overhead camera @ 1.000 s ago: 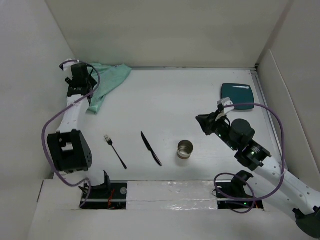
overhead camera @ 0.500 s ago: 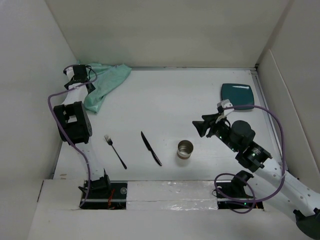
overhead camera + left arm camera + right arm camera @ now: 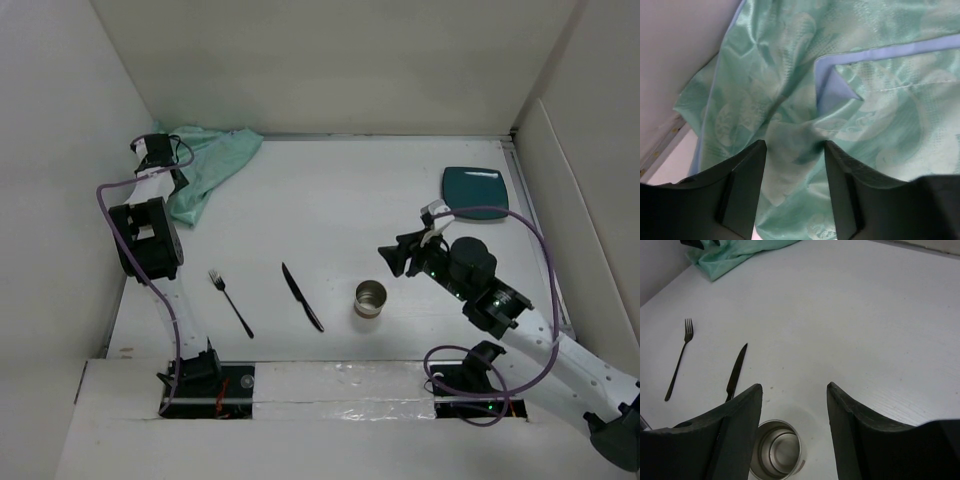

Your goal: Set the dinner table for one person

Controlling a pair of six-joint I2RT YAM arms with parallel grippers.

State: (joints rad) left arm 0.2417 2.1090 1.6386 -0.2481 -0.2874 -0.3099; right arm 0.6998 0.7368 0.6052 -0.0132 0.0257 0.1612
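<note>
- No legible txt, labels, brands, nos. or signs in any view.
</note>
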